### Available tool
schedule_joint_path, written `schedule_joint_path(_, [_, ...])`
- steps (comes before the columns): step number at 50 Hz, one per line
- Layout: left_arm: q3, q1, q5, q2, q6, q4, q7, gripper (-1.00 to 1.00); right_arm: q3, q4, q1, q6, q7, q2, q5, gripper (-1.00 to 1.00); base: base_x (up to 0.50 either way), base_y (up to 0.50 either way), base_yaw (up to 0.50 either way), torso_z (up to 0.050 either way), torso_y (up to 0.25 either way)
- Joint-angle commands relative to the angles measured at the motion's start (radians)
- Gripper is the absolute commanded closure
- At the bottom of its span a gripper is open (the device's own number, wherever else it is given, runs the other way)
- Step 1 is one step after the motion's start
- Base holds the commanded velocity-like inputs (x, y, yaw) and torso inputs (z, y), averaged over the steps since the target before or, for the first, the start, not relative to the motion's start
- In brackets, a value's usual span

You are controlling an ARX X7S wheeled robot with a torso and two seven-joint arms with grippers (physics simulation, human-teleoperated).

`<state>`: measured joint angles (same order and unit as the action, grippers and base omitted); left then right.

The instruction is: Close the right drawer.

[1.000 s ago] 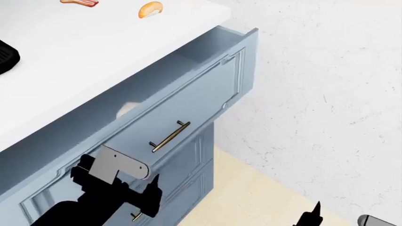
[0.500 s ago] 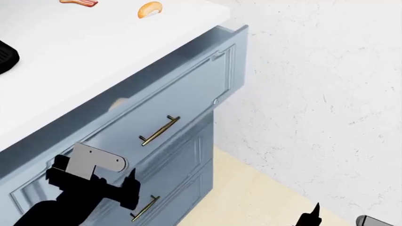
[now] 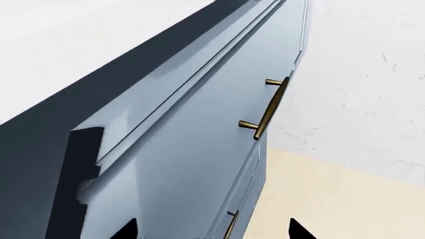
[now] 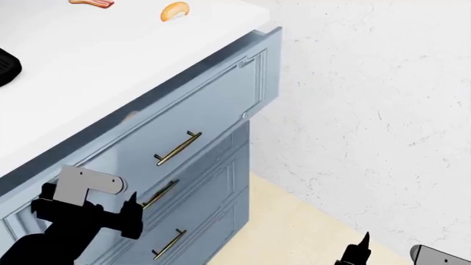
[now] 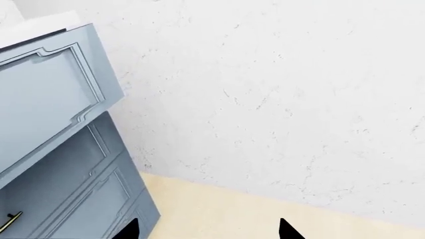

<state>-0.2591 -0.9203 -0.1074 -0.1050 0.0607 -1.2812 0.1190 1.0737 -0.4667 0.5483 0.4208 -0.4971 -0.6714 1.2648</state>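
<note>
Visibly one right drawer (image 4: 198,105) ajar; two closed drawers (image 4: 213,187) beneath.

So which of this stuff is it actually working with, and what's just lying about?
Part of the job:
- right drawer, not quite shut
- left gripper, against the drawer front

Just lying about:
- two lower drawers
- bacon and croissant on the white counter
- right gripper, idle

Open floor (image 4: 294,232) right of cabinet. Right drawer (image 4: 198,110) front juts past lower drawer fronts (image 4: 213,187); white wall (image 4: 368,110) close beside its end.
</note>
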Motion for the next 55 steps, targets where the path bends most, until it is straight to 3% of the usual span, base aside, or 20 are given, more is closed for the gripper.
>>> schedule_joint_path(1, [0.149,0.002,0.06,-0.051,-0.013,-0.027,0.001,-1.0,0.006,0.024,0.012,-0.016,-0.025,-0.004,-0.017,-1.0,0.0,0.0,0.0,0.0,0.0])
schedule_joint_path(55, [0.326,0.109,0.05,-0.155,0.041,-0.023,-0.023,-1.0,0.029,0.167,0.027,-0.059,-0.109,-0.036,-0.084,-1.0,0.0,0.0,0.0,0.0,0.0])
